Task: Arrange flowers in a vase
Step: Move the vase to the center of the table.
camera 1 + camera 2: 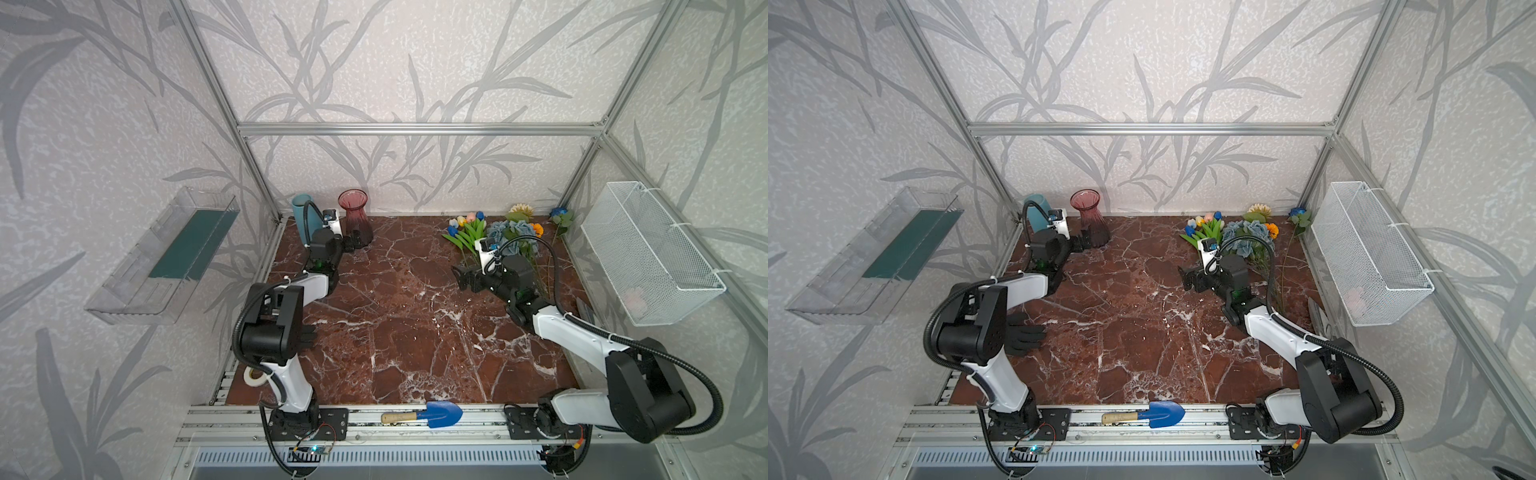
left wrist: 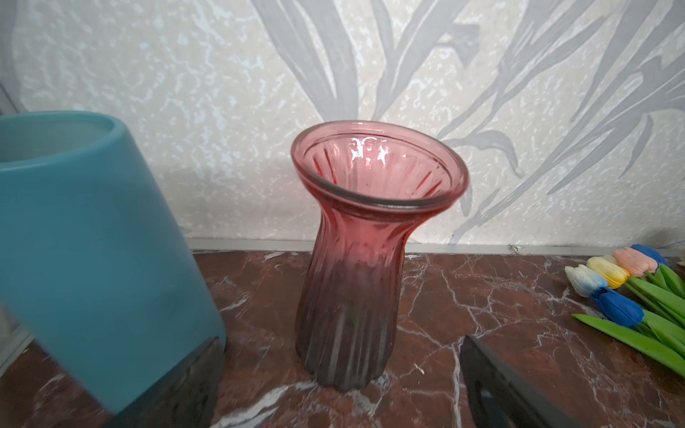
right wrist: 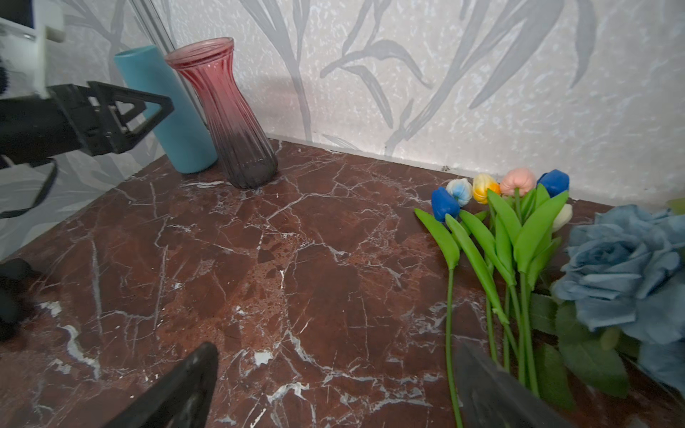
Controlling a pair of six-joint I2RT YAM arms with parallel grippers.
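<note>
Two vases stand upright at the back left corner of the table [image 1: 395,311]: a blue vase [image 1: 301,216] and, just to its right, a pink vase [image 1: 355,216]. The left gripper [image 1: 355,243] is held well above the table just in front of them, pointed at the pink vase, with its fingers [image 2: 500,389] spread wide and nothing between them. Bare marble fills the middle of the table. Right of centre, the right gripper [image 1: 463,276] is held well above the table, its fingers [image 3: 185,385] likewise spread and empty; one finger is seen just beside the tulip stems, and contact cannot be told. All the flowers [image 1: 1246,237] lie at the back right: tulips [image 1: 467,226] nearest the middle, then dusty-blue roses [image 1: 513,235], with a sunflower [image 1: 521,210] and a marigold [image 1: 537,228] behind, and a deep blue rose [image 1: 559,214] nearest the right wall. A wire basket [image 1: 652,249] is hung on that wall.
</note>
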